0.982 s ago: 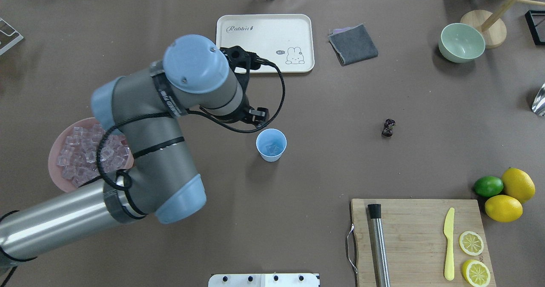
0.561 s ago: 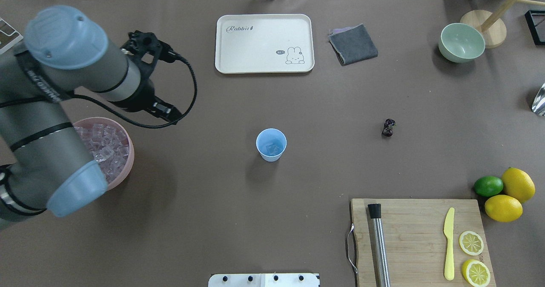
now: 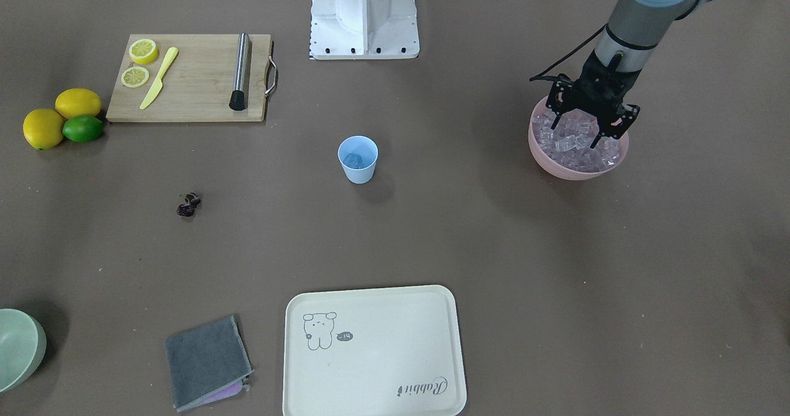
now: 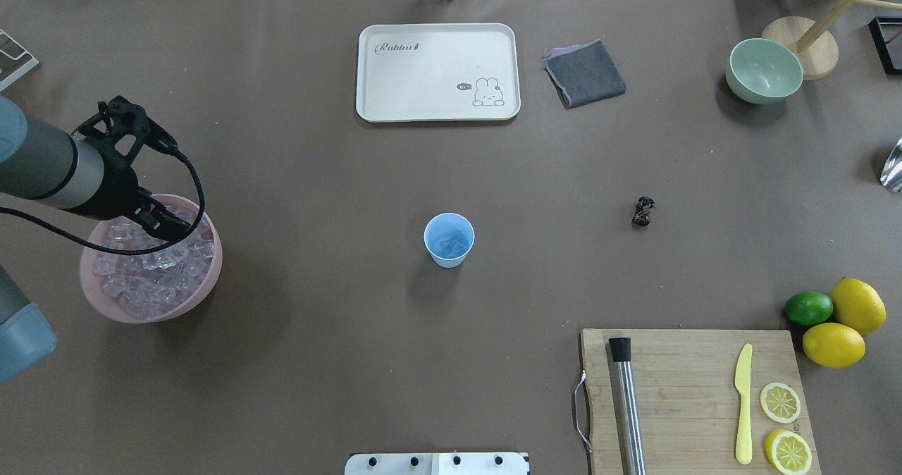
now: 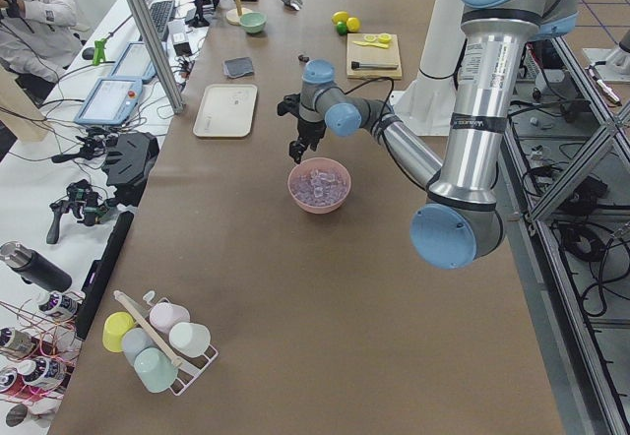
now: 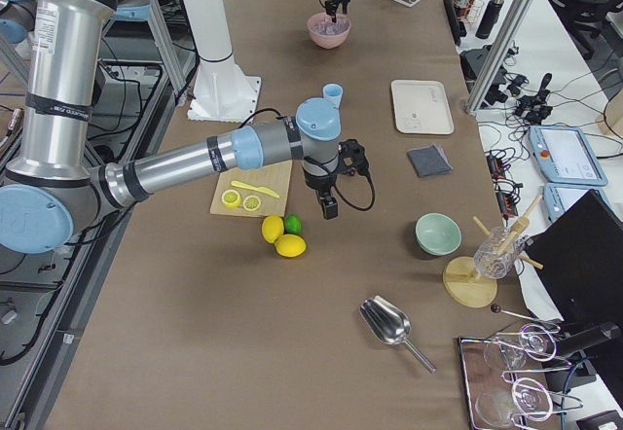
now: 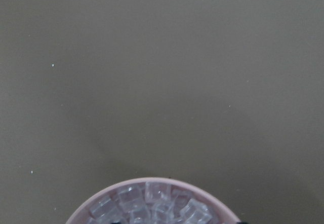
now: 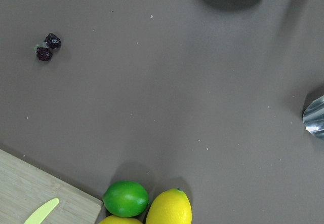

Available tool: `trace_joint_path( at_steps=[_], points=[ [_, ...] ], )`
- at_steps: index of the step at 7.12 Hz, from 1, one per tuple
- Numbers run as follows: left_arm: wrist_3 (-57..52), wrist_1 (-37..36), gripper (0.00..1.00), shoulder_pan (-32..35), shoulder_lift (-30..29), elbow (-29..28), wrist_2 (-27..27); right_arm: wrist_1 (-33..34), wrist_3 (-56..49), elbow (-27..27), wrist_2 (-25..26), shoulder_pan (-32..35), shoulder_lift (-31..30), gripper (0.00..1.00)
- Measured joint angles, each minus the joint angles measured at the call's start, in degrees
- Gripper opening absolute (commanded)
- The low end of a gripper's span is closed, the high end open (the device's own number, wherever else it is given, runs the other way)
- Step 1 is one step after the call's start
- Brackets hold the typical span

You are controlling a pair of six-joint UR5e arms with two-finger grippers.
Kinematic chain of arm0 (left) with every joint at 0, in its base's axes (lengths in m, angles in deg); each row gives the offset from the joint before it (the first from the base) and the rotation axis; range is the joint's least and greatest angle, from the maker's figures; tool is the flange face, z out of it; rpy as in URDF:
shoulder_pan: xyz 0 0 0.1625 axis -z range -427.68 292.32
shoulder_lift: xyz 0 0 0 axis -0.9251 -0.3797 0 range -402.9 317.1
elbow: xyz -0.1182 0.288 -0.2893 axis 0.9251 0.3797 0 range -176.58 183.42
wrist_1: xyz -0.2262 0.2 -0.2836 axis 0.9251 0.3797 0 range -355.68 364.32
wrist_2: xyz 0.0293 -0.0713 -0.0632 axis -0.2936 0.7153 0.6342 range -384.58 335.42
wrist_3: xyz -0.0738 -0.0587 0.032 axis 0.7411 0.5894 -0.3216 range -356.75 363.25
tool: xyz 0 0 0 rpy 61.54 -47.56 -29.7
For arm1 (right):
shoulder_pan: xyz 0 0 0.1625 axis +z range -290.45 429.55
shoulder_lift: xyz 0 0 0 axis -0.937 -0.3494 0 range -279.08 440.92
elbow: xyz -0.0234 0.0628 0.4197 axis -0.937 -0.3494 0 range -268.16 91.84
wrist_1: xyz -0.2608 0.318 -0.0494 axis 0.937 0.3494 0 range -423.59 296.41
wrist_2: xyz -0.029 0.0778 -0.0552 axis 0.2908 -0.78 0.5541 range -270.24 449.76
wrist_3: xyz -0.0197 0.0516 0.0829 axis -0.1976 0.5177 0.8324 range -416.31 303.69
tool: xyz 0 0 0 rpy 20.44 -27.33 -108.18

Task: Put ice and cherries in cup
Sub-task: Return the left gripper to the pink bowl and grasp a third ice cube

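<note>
The light blue cup [image 4: 449, 240] stands mid-table with a couple of ice cubes [image 4: 451, 247] inside; it also shows in the front view [image 3: 358, 160]. A heap of ice [image 4: 151, 270] fills the pink bowl [image 4: 204, 288] at the left. My left gripper [image 3: 575, 133] hangs open just over that ice [image 3: 577, 147], fingers spread with nothing between them. The wrist view shows the bowl's ice [image 7: 152, 206] at its bottom edge. The dark cherries [image 4: 643, 211] lie alone on the table right of the cup [image 8: 47, 47]. My right gripper [image 6: 331, 204] hovers by the lemons; I cannot tell its state.
A cream tray [image 4: 437, 72], a grey cloth [image 4: 585, 73] and a pale green bowl [image 4: 764, 70] sit at the far side. A cutting board [image 4: 690, 390] with a steel muddler, yellow knife and lemon slices is near right, beside lemons [image 4: 856, 306] and a lime [image 4: 809, 308].
The left arm swung left from beside the cup to the pink bowl, and its gripper now sits low over the ice. The cup and cherries have not moved.
</note>
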Motion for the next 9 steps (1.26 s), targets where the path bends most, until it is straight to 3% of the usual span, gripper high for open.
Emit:
trace_joint_path(
  at_steps=[5, 9],
  points=[
    [0.80, 4.20, 0.73, -2.79, 0.90, -5.48, -0.63, 0.00, 1.40, 0.00, -0.10, -0.04, 0.07, 1.00],
    [3.04, 4.72, 0.69, -4.17, 0.93, -6.30, -0.68, 0.00, 1.45, -0.01, -0.63, -0.04, 0.07, 1.00]
  ],
)
